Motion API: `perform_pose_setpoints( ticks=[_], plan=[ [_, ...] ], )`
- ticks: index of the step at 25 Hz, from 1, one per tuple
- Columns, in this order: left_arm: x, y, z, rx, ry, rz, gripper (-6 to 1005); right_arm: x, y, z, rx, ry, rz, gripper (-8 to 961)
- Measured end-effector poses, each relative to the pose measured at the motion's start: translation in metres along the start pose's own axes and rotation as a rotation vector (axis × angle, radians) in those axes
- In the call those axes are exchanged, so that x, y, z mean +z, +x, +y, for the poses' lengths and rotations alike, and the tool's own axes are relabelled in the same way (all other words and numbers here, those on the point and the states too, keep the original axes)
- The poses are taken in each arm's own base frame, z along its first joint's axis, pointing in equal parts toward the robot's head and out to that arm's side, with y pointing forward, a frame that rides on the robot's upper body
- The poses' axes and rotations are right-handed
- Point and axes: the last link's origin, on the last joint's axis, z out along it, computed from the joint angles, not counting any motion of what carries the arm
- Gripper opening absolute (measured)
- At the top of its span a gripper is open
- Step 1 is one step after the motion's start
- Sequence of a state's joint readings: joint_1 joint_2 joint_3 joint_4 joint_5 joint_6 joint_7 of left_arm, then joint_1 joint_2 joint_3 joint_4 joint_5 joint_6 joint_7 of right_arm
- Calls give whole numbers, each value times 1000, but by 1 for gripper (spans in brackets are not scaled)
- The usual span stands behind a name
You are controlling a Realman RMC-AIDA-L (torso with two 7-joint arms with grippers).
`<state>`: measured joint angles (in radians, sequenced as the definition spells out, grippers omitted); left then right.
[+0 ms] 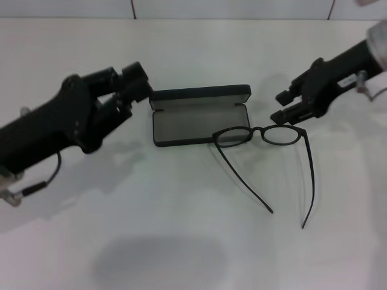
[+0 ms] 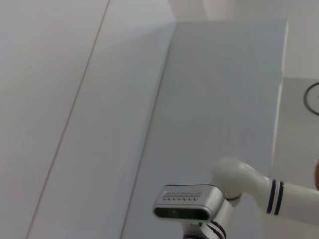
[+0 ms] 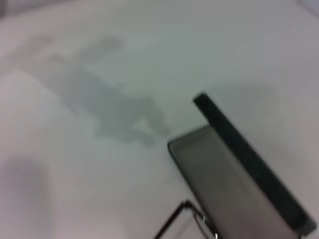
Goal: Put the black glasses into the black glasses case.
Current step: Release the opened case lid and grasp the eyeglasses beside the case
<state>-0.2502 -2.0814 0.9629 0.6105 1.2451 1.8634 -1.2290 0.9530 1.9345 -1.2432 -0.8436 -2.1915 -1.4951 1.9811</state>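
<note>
unfolded on the white table (image 1: pixel 181 241), the black glasses (image 1: pixel 266 145) lie with temple arms pointing toward the robot, one lens overlapping the front right corner of the black glasses case (image 1: pixel 199 118), which sits open with its lid up. left gripper (image 1: pixel 136 90) hovers just beside the case's left end, fingers seemingly slightly parted. right gripper (image 1: pixel 283 106) hangs near the right lens, fingers parted, holding nothing.
</note>
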Motion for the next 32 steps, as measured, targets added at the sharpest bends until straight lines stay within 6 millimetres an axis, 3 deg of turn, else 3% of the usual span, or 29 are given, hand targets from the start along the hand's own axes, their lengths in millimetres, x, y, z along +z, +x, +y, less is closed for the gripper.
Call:
perform_pose_setpoints(
  ticks=[5, 6, 9, 20, 32],
  plan=[
    [-6, -14, 3, -10, 38, 11, 236, 28, -10, -2, -18, 18, 133, 441],
    [-7, -15, 3, -11, 43, 11, 235, 46, -13, -2, -63, 55, 208, 441],
    [-8, -18, 2, -19, 58, 10, 234, 56, -16, 0, -92, 79, 243, 441],
    [-13, -27, 6, -30, 93, 23, 228, 65, -31, 5, -125, 72, 242, 440],
    [-15, -36, 10, -45, 111, 20, 221, 88, -29, 14, -185, 64, 270, 437]
  ],
)
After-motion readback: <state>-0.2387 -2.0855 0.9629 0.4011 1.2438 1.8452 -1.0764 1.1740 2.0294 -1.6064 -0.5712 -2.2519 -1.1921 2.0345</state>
